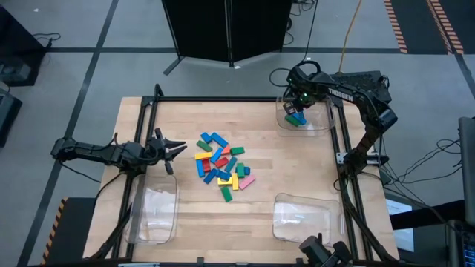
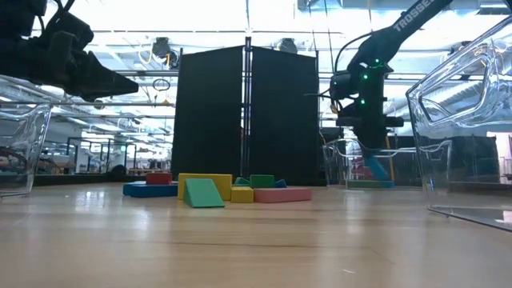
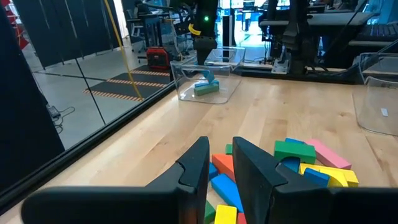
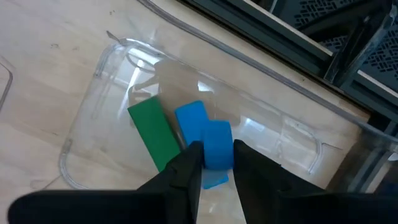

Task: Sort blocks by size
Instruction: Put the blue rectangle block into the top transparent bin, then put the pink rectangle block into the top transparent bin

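A pile of small blocks [image 1: 223,167] in blue, green, red, yellow and pink lies on the wooden table's middle; it also shows in the low view [image 2: 216,190]. My right gripper [image 1: 297,107] hangs over the clear tray [image 1: 315,124] at the far right and is shut on a blue block [image 4: 217,144]. Another blue block [image 4: 189,121] and a green block [image 4: 152,134] lie flat on that tray's floor. My left gripper [image 1: 182,148] is above the table left of the pile, pointing toward it, empty, its fingers [image 3: 199,165] a narrow gap apart. My right gripper pinches the blue block between its two fingers, on the block's two opposite sides [image 4: 209,152]. The fingers come from above, pointing down into the tray. In the low view the block [image 2: 376,168] hangs tilted below the fingers, just above the tray's floor.
A clear tray [image 1: 154,215] stands at the near left and another [image 1: 300,219] at the near right. A black frame [image 1: 223,99] runs along the table's edges. A black screen [image 2: 244,116] stands beyond the far edge.
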Controlling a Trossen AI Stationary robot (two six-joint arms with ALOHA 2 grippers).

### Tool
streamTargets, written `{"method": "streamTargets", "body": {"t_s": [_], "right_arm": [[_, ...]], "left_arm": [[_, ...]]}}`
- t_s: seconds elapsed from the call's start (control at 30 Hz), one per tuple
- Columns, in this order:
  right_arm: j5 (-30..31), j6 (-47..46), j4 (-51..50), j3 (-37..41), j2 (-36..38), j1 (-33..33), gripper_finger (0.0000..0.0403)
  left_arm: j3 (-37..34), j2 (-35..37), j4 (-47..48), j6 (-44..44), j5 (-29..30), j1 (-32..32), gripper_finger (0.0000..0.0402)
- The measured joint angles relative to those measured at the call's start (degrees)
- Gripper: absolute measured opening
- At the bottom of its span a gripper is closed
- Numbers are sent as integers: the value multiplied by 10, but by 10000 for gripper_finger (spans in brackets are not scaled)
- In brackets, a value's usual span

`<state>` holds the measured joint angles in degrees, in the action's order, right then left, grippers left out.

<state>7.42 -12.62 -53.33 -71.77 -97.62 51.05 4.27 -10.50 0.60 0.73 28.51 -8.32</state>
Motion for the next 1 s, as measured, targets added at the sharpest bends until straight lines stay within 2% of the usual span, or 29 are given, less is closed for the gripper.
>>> {"method": "streamTargets", "body": {"t_s": [0.37,0.53,0.83,1.0], "right_arm": [[0,0,3,0,2,-2,86],[0,0,3,0,27,-26,86],[-2,15,2,0,109,-131,87],[-2,25,14,0,123,-207,87]], "left_arm": [[0,0,0,0,3,0,75],[0,0,0,0,7,0,75],[0,0,0,1,15,0,75],[0,0,0,4,15,0,75]]}}
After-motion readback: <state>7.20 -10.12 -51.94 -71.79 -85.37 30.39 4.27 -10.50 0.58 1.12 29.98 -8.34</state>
